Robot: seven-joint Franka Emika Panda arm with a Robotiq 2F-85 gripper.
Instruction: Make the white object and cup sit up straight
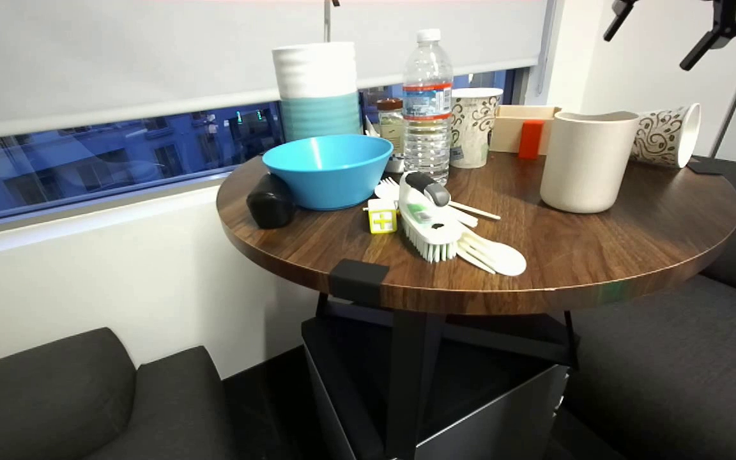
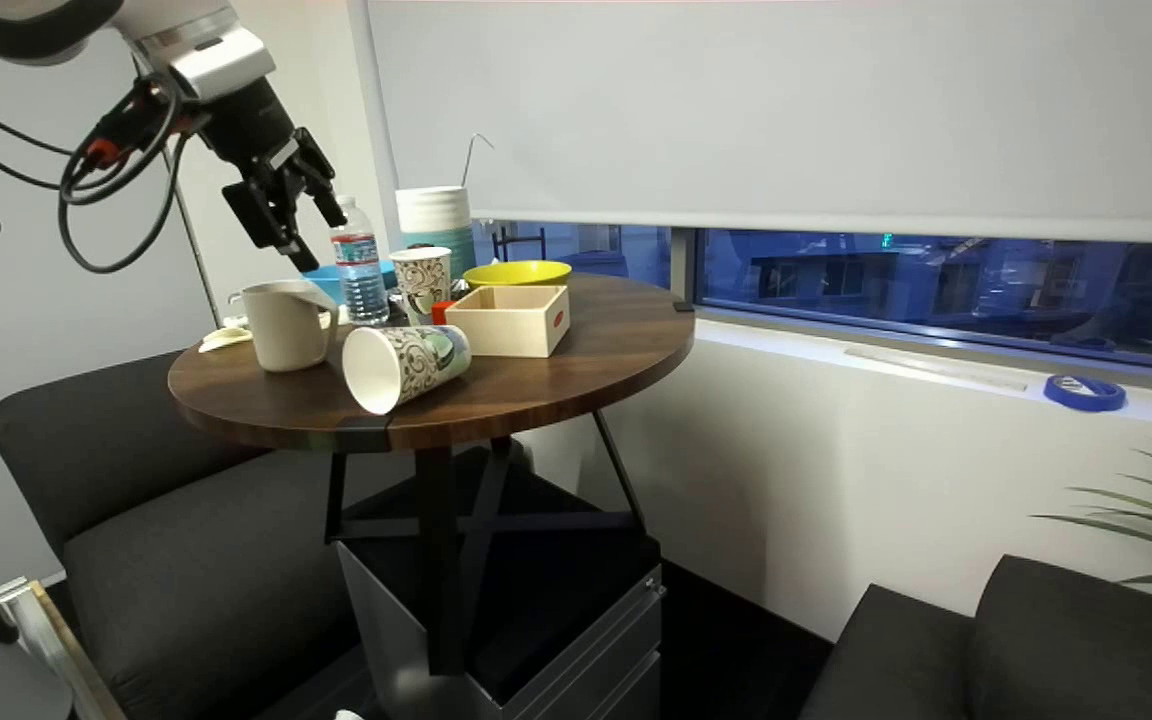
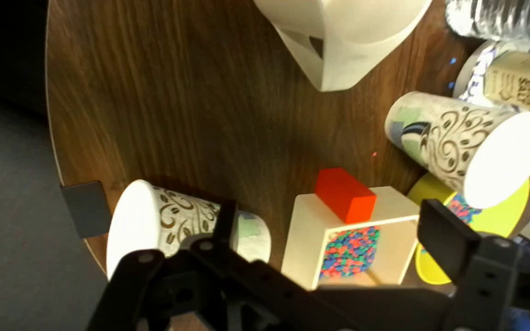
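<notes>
While gripper hangs spread wide | round wooden table bears sideways cup | dark sofas near window

Jar: "ONION SALT" on its label, slightly blurred.
Base: "IKA", the end of a cut-off word, on its black band.
White-yellow block: a yellow plus sign.
Bottle: label print too small to read.
Box: red mark, illegible.
Tape: pale marks, illegible.
</notes>
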